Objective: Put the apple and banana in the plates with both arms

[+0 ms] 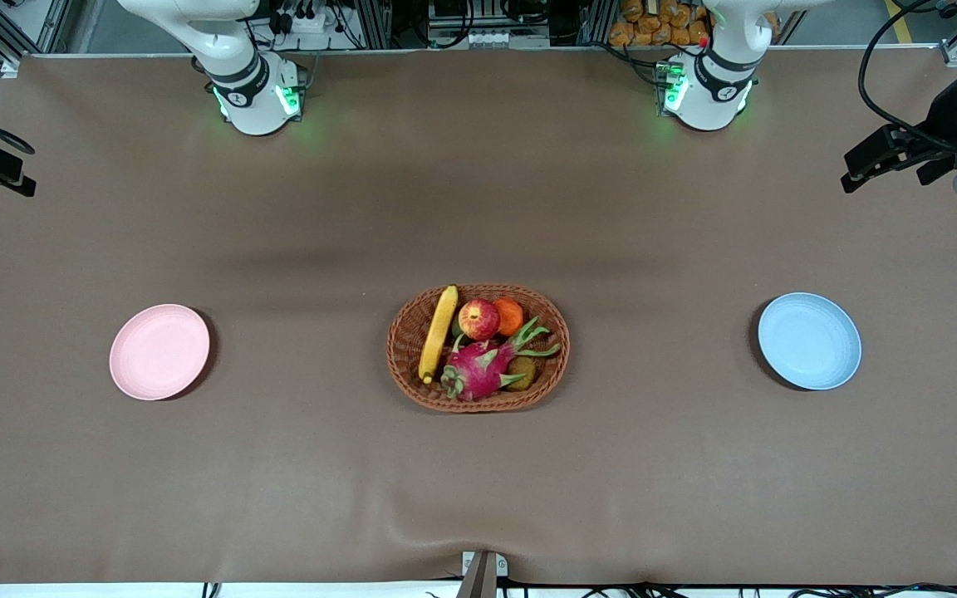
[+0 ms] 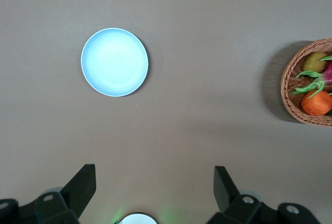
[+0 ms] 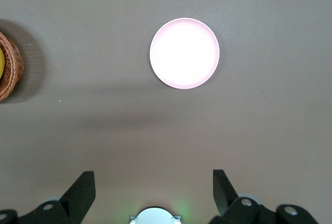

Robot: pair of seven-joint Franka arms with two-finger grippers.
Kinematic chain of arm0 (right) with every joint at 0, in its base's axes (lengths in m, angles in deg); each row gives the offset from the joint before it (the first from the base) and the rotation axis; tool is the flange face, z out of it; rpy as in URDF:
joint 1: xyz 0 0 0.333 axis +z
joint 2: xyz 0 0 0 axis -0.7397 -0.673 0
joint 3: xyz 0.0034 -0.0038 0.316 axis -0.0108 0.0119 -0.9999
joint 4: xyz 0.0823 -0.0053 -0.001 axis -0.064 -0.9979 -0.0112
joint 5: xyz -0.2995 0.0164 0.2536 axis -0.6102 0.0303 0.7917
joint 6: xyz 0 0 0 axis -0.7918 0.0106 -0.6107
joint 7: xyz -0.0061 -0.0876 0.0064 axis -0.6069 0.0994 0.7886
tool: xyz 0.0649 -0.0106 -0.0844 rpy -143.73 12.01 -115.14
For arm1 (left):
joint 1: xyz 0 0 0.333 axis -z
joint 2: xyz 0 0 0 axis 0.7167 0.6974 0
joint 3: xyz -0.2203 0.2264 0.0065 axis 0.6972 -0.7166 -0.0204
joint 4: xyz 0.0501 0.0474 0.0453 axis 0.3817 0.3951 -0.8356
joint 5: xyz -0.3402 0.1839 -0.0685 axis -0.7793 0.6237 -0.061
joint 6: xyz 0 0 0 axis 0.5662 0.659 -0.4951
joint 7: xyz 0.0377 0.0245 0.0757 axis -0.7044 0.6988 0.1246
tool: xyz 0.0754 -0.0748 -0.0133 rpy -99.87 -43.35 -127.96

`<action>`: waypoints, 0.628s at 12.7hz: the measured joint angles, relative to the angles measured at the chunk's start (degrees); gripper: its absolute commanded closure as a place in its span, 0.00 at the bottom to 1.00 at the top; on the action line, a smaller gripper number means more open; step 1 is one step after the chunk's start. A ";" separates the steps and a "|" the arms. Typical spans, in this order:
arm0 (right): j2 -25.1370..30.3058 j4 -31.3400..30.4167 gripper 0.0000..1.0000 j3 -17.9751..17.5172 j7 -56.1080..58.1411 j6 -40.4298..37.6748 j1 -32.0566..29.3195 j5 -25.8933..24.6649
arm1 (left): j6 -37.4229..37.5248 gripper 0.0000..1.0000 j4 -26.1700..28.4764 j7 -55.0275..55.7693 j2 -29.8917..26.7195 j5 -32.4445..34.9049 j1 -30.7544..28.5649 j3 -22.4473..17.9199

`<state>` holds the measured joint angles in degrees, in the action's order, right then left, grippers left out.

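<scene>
Item: wicker basket (image 1: 478,390), mid-tabletop, between the two plates. Holds banana (image 1: 438,332) along the rim toward my right arm's end; apple (image 1: 478,319) touching orange fruit (image 1: 509,316); pink dragon fruit (image 1: 478,370) nearer the front camera; a brownish-green fruit (image 1: 522,371) beside it.

Item: pink plate (image 1: 159,351), bare, toward my right arm's end, well apart from the basket.

Item: blue plate (image 1: 809,340), bare, toward my left arm's end.

Item: left tool (image 2: 153,185), released, jaws wide, holding nothing, high over bare tabletop near the blue plate.

Item: right tool (image 3: 153,187), released likewise, high over tabletop near the pink plate.

Step in hand: none begun; both fruits lie in the basket.

Next move, as I judge: bring each tool down over the basket, the right across the banana's narrow width, the left around the apple without nudging the orange fruit.
</scene>
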<state>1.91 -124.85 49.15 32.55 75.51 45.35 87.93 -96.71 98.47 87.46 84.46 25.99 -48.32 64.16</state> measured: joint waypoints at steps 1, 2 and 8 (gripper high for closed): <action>0.00 0.00 0.00 0.00 -0.01 0.00 0.00 0.00 | 0.06 0.00 0.00 0.00 0.00 0.00 0.00 0.01; 0.00 0.00 0.00 0.00 -0.01 0.00 0.00 0.00 | 0.20 0.00 0.00 0.00 0.00 0.00 0.00 0.01; -0.25 -0.50 0.00 -0.36 -0.04 1.20 0.12 0.10 | 0.26 0.00 -0.43 0.00 0.50 0.00 -0.20 0.12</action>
<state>1.66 -125.36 48.79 32.51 76.71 45.47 88.02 -96.45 98.04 87.45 84.96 25.99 -48.53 64.27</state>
